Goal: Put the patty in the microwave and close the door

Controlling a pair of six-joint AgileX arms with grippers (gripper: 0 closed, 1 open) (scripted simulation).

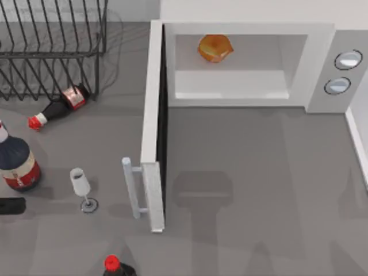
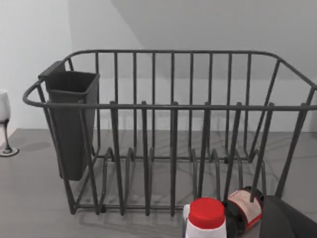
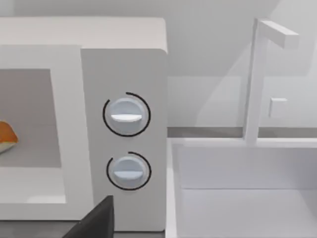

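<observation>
A: Top view first. The big white microwave [image 1: 247, 63] with the pale grey cavity sits at the far side of the grey table [image 1: 259, 172], right of centre. The small orange-brown patty [image 1: 215, 48] lies inside, on the cavity floor toward the back.

B: And the tall white door [image 1: 153, 123] with the dark inner face?

A: Wide open, swung out toward the near side. Its white bar handle [image 1: 130, 187] points left.

B: Dials?

A: Two round silver-blue dials. One [image 1: 348, 59] above the other [image 1: 337, 85] on the grey panel at the right. The right wrist view has both dials close up, and an edge of the patty in the cavity.

B: Bottles?

A: I count three red-capped ones. One dark bottle [image 1: 57, 109] lying on its side by the rack, one large bottle [image 1: 17, 161] standing at the left edge, one more [image 1: 115, 266] at the near edge.

B: Anything else?

A: One dark wire dish rack [image 1: 52, 52] at the far left. The left wrist view shows a dark cutlery cup [image 2: 72, 119] hung on it. One clear wine glass [image 1: 82, 187] stands left of the door handle. A white basin [image 3: 242, 188] lies just right of the microwave.

B: Grippers?

A: Can't tell for either one, left or right.
</observation>
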